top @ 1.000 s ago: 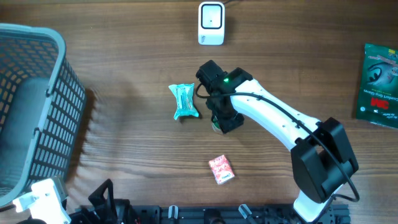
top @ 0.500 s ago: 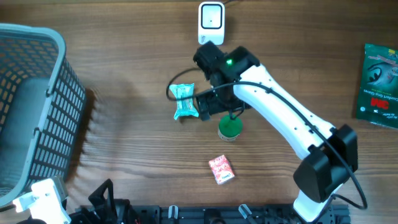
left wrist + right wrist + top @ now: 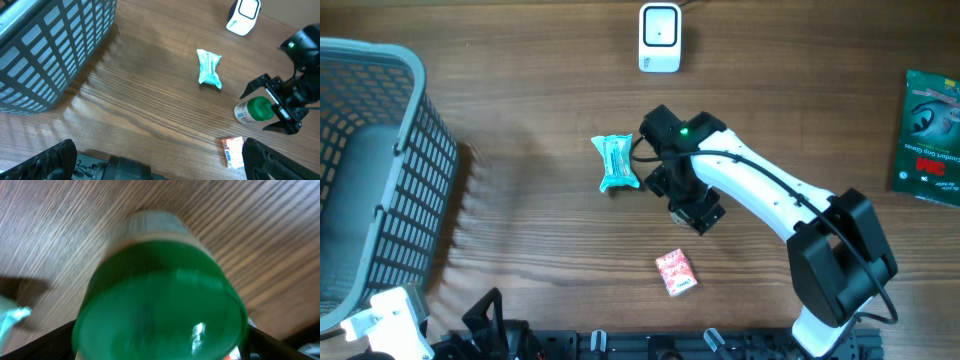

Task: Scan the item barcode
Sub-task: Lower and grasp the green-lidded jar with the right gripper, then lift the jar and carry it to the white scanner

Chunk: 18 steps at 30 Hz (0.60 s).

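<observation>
Right gripper [image 3: 255, 112] wide astride green-capped bottle [image 3: 259, 109]

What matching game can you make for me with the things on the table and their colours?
Things:
1. scanner
2. basket
3. small packet
4. bottle lid

Colours:
A. green
B. red
C. white
D. blue-grey

Pairs: 1-C, 2-D, 3-B, 4-A
</observation>
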Available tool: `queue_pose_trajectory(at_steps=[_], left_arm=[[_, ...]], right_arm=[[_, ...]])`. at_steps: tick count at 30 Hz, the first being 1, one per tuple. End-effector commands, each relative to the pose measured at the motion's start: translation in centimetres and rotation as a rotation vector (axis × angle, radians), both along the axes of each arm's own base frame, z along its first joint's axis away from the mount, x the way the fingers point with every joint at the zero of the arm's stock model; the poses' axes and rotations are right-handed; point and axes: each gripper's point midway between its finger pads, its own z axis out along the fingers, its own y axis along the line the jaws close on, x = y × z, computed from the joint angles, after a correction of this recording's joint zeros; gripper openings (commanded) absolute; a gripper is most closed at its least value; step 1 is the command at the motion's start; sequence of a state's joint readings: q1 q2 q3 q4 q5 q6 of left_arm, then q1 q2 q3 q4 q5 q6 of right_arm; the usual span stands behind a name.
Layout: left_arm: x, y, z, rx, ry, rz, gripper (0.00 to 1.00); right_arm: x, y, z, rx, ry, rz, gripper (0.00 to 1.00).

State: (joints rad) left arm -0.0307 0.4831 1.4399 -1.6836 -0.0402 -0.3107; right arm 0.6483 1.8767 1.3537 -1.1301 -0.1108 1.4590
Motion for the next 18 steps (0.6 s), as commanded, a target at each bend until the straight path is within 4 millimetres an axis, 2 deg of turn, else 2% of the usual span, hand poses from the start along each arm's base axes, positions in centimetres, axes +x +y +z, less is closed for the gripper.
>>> queue_pose_trajectory(at_steps=[1, 7, 9, 10, 11, 15, 18], left_arm=[[-0.1, 0.2, 0.0, 0.018, -0.004, -0.001, 1.0], [-0.1, 0.2, 0.0, 0.018, -0.004, -0.001, 1.0], [-0.1, 0.2, 0.0, 0.018, -0.004, -0.001, 1.0], [-0.1, 0.2, 0.0, 0.018, -0.004, -0.001, 1.0], [-0.1, 0.2, 0.0, 0.018, -0.004, -0.001, 1.0], [-0.1, 0.2, 0.0, 0.018, -0.004, -0.001, 1.0], [-0.1, 0.2, 0.0, 0.018, -0.004, -0.001, 1.0]], right_arm=[[0.5, -0.8, -1.1, 0.018, -0.005, -0.073, 1.0], [0.3, -2.2, -4.8, 0.033, -0.008, -0.135, 1.0], [-0.1, -2.4, -5.3, 0.032, -0.002, -0.138, 0.95], [-0.2, -2.5, -5.4, 0.036, 0.002, -0.12, 0.9], [-0.2, -2.1, -5.4, 0.058, 0.002, -0.087, 0.76], [0.0, -0.5, -5.0, 0.159, -0.005, 0.049, 0.64], [0.8, 1.1, -3.2, 0.253, -0.027, 0.193, 0.57]])
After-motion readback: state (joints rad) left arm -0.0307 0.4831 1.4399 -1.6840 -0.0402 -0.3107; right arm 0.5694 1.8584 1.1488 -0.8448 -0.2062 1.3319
